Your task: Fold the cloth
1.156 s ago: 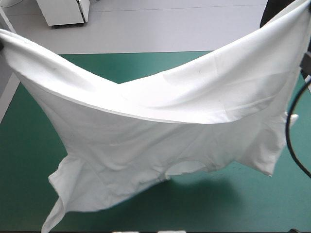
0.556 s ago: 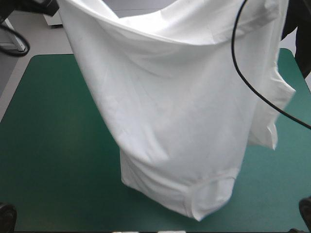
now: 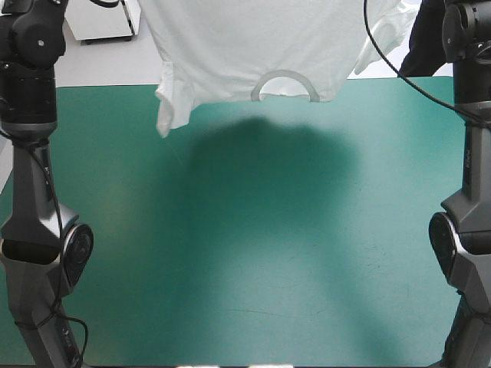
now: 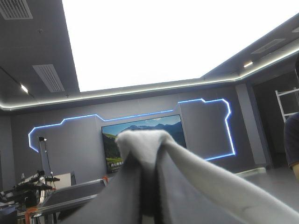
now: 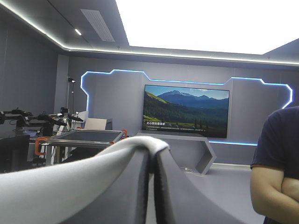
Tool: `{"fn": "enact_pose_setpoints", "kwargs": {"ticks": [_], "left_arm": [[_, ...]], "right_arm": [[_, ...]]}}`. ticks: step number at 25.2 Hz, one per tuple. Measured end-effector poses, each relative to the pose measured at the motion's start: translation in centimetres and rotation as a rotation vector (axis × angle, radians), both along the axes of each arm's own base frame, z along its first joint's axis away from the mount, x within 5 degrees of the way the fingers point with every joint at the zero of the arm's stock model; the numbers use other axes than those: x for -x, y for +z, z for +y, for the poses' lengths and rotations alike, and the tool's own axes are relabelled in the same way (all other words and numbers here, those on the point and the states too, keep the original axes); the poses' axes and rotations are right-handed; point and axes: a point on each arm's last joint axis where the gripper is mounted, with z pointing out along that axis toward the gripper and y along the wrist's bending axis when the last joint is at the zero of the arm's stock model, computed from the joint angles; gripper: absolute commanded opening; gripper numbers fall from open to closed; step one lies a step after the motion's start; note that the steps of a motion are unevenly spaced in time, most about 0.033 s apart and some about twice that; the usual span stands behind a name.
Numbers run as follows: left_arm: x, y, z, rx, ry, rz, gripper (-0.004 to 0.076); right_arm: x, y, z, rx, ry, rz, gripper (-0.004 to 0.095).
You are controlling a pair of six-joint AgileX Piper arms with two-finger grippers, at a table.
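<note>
T-shirt [image 3: 230, 46] hangs collar-down above table [image 3: 245, 261] far edge, width running left-right between 2 raised arms. Left gripper [image 4: 145, 161], right gripper [image 5: 152, 161] both clamped on its upper edge.

Camera inventory, placed by the T-shirt [image 3: 253, 38].
- High view: you look forward and down from above, on the robot's side of the T-shirt. It is set well back, and the teal-green table [image 3: 253, 253] fills most of the picture.
- Left wrist view: you sit hard against the T-shirt [image 4: 142, 140], facing level past it.
- Right wrist view: likewise close against the T-shirt [image 5: 140, 143], facing level.
- Shared by all three: the T-shirt and the person standing by.
</note>
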Motion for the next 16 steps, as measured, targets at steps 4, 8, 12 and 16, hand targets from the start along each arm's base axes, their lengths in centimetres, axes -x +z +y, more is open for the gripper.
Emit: {"fn": "enact_pose_setpoints", "kwargs": {"ticks": [4, 8, 12, 16], "left_arm": [[-3.9, -3.0, -0.8, -0.029, -0.001, 0.087, -0.0022], [-7.9, -7.7, -2.1, -0.098, -0.055, 0.311, -0.0022], [-11.1, -13.7, -3.5, -0.182, -0.143, 0.642, -0.0022], [-12.3, -18.6, -3.9, -0.233, -0.185, 0.968, -0.0022]], "right_arm": [[-3.3, -3.1, -0.1, -0.002, 0.02, 0.118, -0.0017], [-7.5, -8.7, 0.6, 0.057, 0.034, 0.391, -0.0017], [-10.9, -15.6, 1.3, 0.113, 0.053, 0.721, -0.0017], [-11.9, -19.5, 1.9, 0.161, 0.1, 0.923, -0.0017]]}}
